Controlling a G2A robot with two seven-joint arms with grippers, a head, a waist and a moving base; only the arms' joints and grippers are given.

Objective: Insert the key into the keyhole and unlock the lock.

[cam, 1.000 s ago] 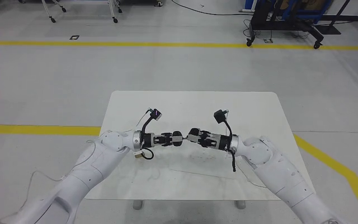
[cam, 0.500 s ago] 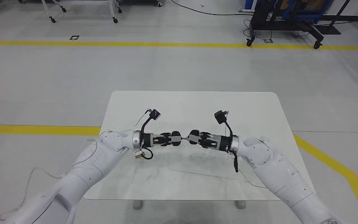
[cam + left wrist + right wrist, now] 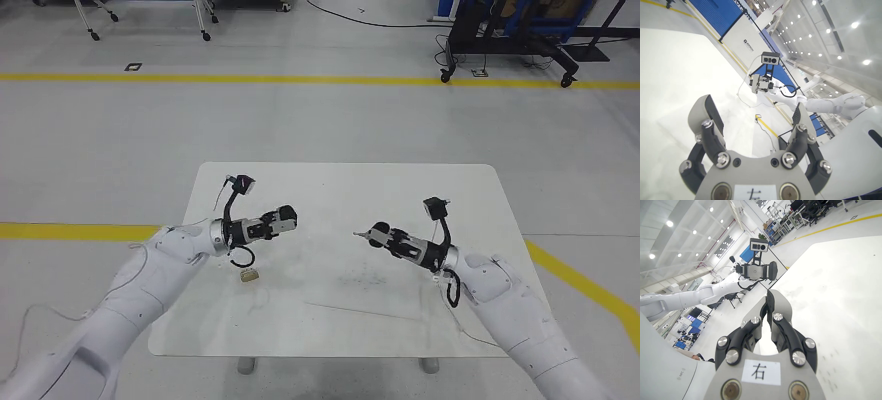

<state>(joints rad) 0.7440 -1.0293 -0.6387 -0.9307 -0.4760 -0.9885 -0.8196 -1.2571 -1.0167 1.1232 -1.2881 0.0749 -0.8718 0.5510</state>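
A small brass lock (image 3: 247, 275) lies on the white table (image 3: 400, 190), close under my left forearm. My left gripper (image 3: 288, 213) hovers over the table's left half, open and holding nothing; its two pads (image 3: 714, 111) stand wide apart around the left gripper's centre (image 3: 753, 101). My right gripper (image 3: 368, 236) hovers right of centre with its fingers pressed together (image 3: 769, 291). A thin metal sliver, the key (image 3: 356, 235), sticks out of its tip toward the left arm. The two grippers face each other across a gap, the right gripper (image 3: 755, 86) and the left gripper (image 3: 754, 272) each seen from the other wrist.
A thin cable (image 3: 370, 312) lies along the near part of the table. A yellow floor line (image 3: 300, 78) runs beyond the far edge, with wheeled frames (image 3: 510, 45) further back. The table's far half is bare.
The two grippers were tip to tip at the table's centre. They have pulled apart, the left arm swinging left and opening, the right arm drawing back to the right. The lock stayed put.
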